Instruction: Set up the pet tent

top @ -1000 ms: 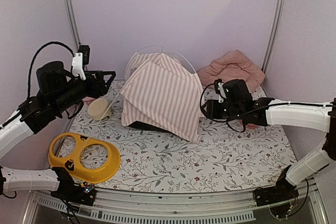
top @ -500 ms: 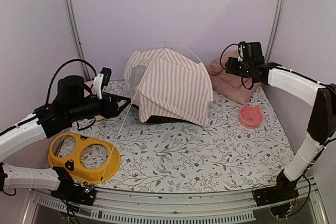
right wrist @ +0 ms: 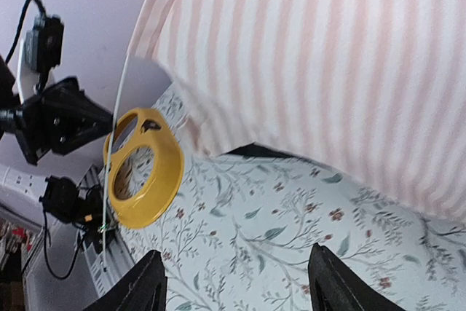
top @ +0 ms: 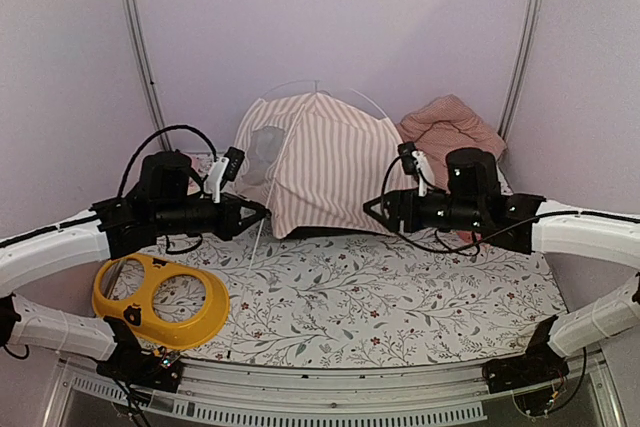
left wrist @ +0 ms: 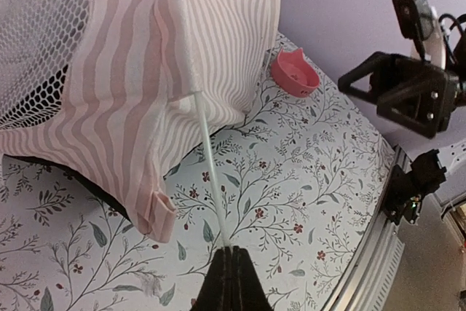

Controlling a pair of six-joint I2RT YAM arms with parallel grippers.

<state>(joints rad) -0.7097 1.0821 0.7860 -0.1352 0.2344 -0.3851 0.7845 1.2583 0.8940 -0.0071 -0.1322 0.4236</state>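
We hold the light, floppy pet tent (top: 325, 162), at the back of the table (top: 400, 297), by its thin springy pole (left wrist: 211, 172) in our clamped left hand (left wrist: 231, 254), right hand (top: 374, 211) spread empty nearby.

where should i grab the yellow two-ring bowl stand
Pinch the yellow stand by its outer wall from above, one finger down through a ring and one outside. The wall is thin and both rings are open holes, so a finger fits inside.
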